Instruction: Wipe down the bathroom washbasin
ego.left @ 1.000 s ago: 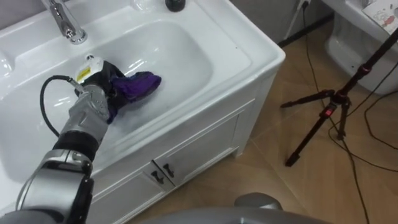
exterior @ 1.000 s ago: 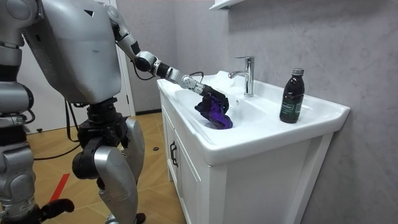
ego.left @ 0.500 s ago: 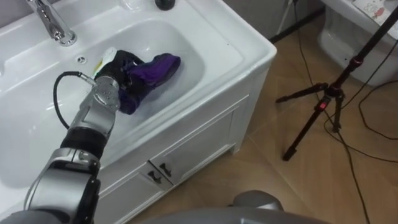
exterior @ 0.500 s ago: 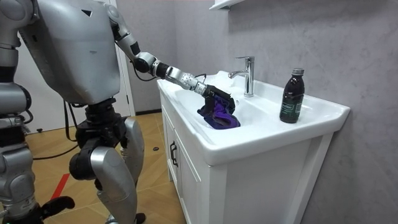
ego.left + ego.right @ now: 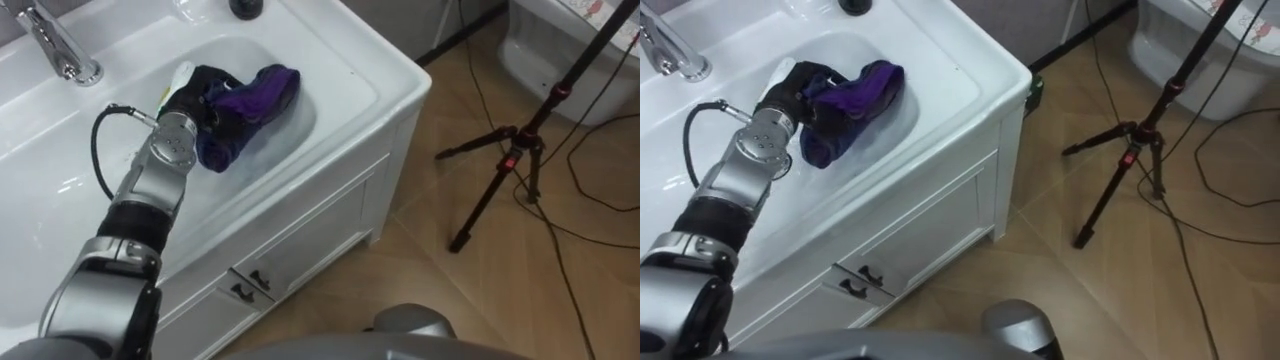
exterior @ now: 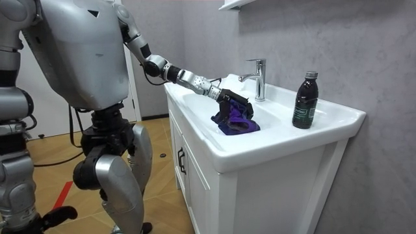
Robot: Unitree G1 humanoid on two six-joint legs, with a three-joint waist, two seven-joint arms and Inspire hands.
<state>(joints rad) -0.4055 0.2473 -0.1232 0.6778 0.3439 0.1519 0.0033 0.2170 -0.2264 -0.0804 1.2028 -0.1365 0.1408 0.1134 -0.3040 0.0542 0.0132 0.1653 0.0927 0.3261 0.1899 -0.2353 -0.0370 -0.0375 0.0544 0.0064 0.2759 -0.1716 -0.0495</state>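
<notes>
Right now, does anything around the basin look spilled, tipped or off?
Nothing stands out. The left hand holds the purple cloth bunched inside the basin; the bottle stands upright on the rim near the faucet.

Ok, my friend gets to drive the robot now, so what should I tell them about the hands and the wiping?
Left hand: shut on the purple cloth, pressing it down inside the basin.
Where things are: the cloth is at the bowl's right end, on the side where the dark bottle stands on the rim. The faucet is further left, behind the bowl.
Done: cloth is in hand and on the basin surface, mid-wipe.
Left: the pictures can't show which parts are already clean. Probably sweep back toward the faucet side and the front wall, then lift the cloth out.
</notes>
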